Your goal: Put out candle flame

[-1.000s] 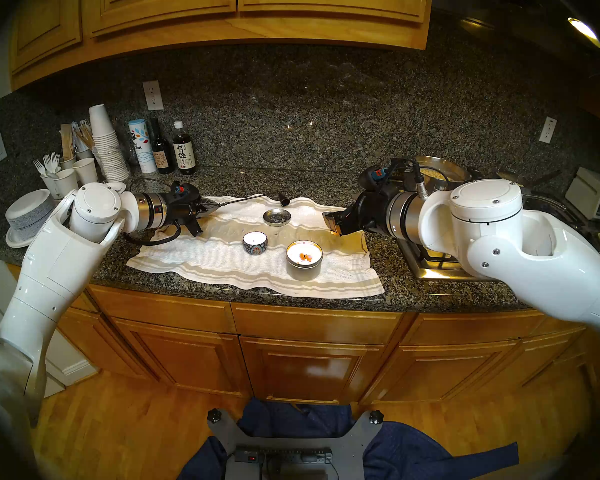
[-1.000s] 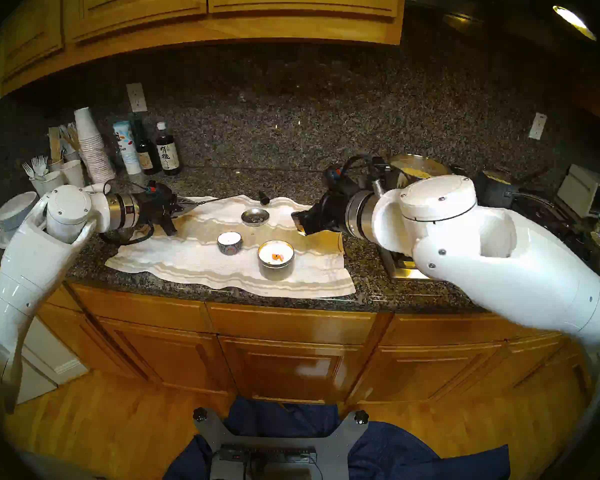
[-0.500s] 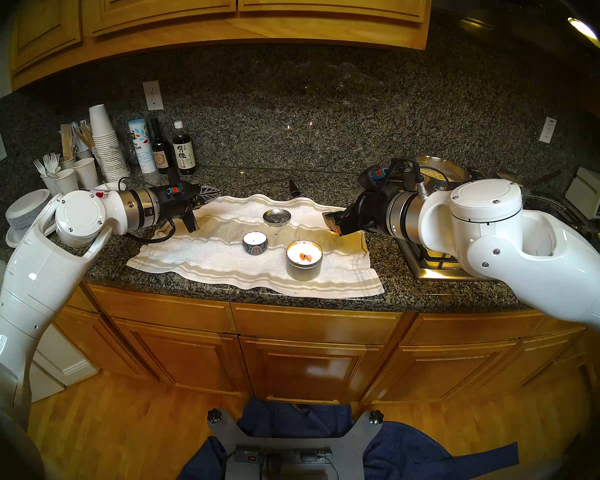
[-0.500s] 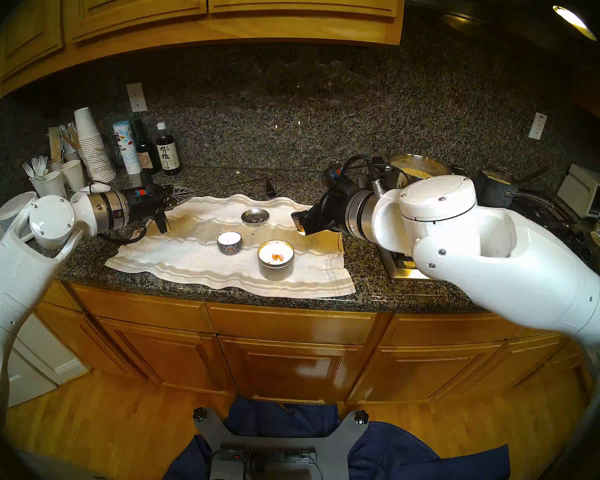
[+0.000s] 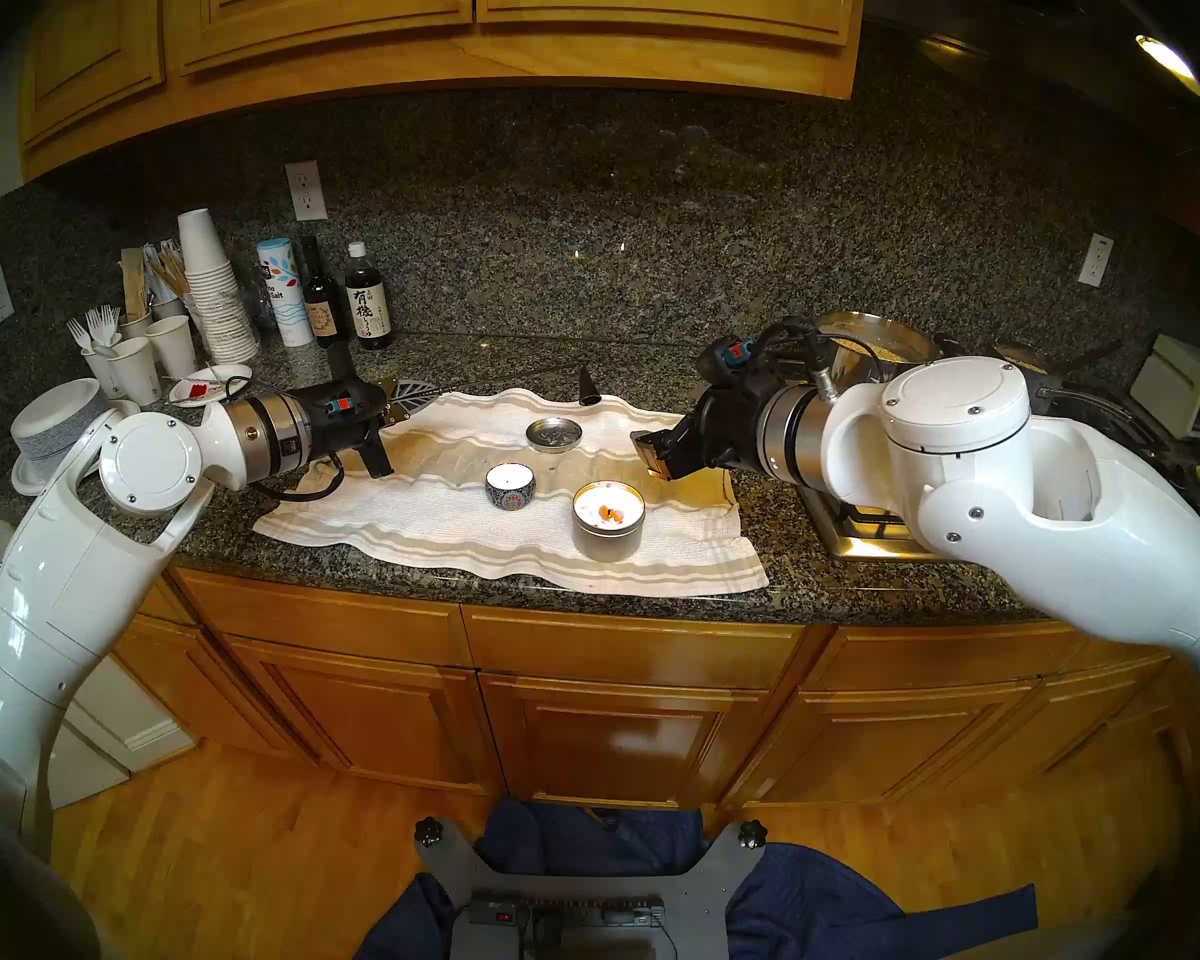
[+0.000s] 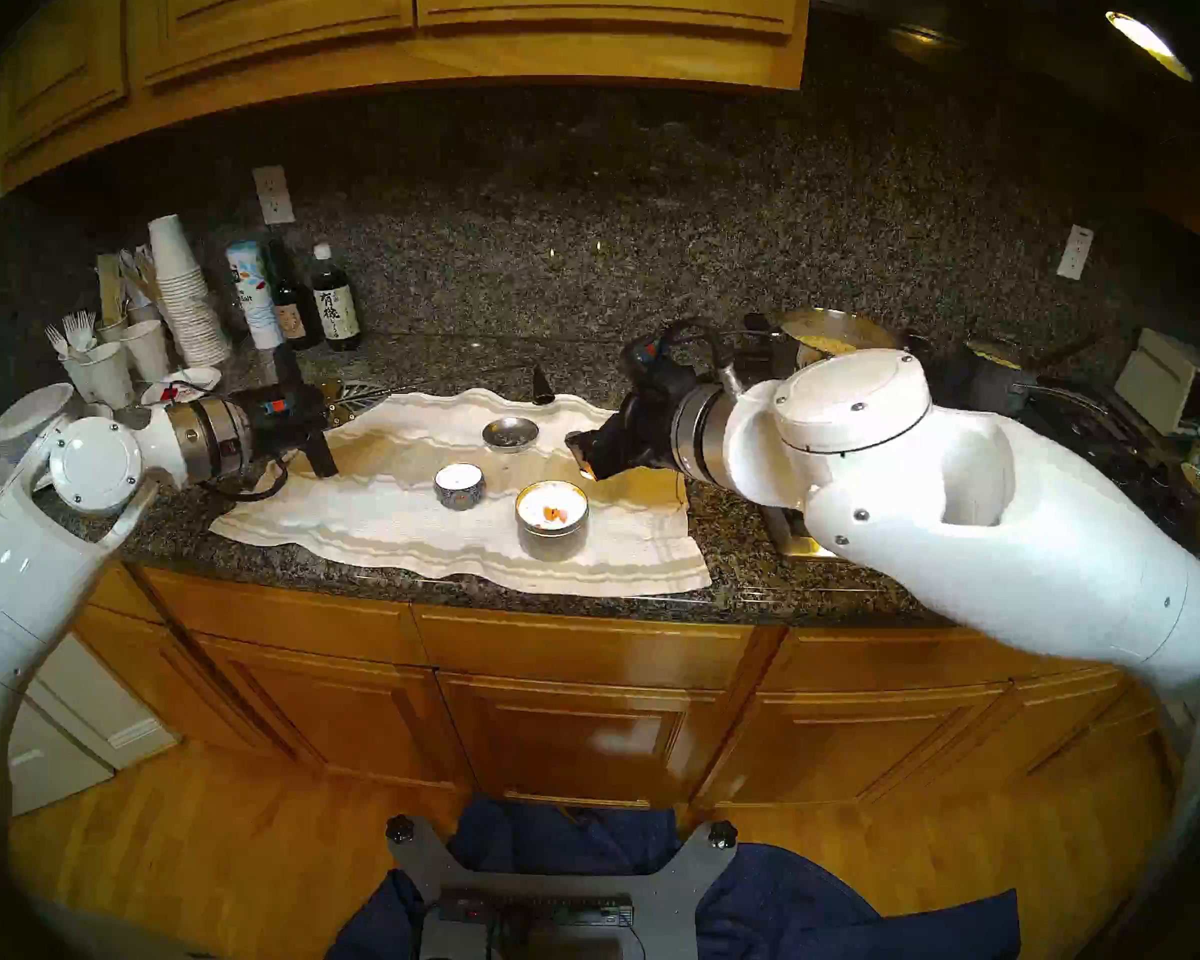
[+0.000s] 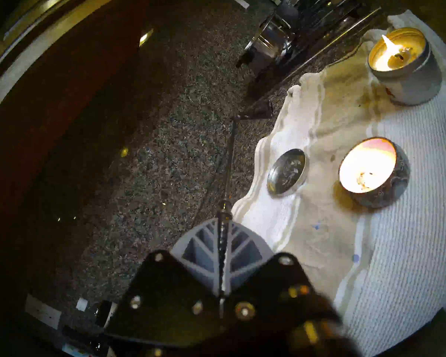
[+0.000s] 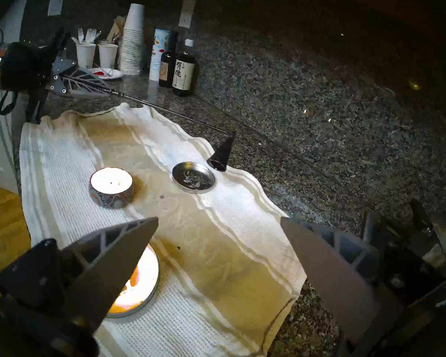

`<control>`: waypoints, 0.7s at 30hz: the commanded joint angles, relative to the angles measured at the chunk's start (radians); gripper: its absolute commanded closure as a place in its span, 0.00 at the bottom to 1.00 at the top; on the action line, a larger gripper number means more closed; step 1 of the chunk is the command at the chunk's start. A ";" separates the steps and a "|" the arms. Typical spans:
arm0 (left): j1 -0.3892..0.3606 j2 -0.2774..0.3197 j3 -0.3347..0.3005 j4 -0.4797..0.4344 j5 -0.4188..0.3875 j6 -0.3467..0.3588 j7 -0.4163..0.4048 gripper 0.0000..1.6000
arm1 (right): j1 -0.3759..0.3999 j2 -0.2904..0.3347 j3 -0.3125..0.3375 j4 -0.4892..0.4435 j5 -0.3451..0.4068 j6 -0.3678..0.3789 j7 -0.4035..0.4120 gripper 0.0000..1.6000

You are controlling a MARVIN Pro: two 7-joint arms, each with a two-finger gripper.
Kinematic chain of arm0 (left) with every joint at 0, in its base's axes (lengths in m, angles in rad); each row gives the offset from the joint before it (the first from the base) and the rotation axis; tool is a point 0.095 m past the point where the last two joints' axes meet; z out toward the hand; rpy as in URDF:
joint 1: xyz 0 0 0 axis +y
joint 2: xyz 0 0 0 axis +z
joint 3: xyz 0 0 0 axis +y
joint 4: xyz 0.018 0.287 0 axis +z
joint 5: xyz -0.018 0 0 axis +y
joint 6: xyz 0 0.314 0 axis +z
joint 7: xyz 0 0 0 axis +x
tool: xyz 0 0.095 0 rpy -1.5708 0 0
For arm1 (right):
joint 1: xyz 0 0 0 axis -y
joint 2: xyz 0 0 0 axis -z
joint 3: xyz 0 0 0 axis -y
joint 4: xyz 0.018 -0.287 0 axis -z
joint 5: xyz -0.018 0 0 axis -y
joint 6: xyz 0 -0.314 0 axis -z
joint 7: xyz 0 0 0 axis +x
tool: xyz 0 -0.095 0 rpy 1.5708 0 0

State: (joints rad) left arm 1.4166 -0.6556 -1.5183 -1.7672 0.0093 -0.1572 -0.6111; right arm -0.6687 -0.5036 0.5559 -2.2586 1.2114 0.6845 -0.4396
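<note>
Two lit candles stand on a striped white towel: a small patterned bowl candle and a larger tin candle. My left gripper is shut on the handle of a candle snuffer. Its thin rod reaches right to a black cone, mouth down behind a small metal dish, away from both candles. My right gripper is open and empty, just above and right of the tin candle.
Paper cups, forks, plates and bottles crowd the counter's back left. A steel pot sits on the stove at the right, behind my right arm. The counter's front edge runs below the towel.
My left arm has turned and lifted the snuffer, so the cone swung from the towel back and to the right behind the dish. My right gripper has moved a little left toward the tin candle.
</note>
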 commanded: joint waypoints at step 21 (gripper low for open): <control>0.036 0.020 -0.086 -0.125 0.000 -0.011 0.040 1.00 | 0.147 -0.150 0.032 0.013 -0.097 0.115 0.031 0.00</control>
State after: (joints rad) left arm 1.4696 -0.6354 -1.5664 -1.8661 0.0091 -0.1722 -0.5977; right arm -0.5673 -0.6366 0.5462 -2.2416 1.1097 0.7994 -0.4009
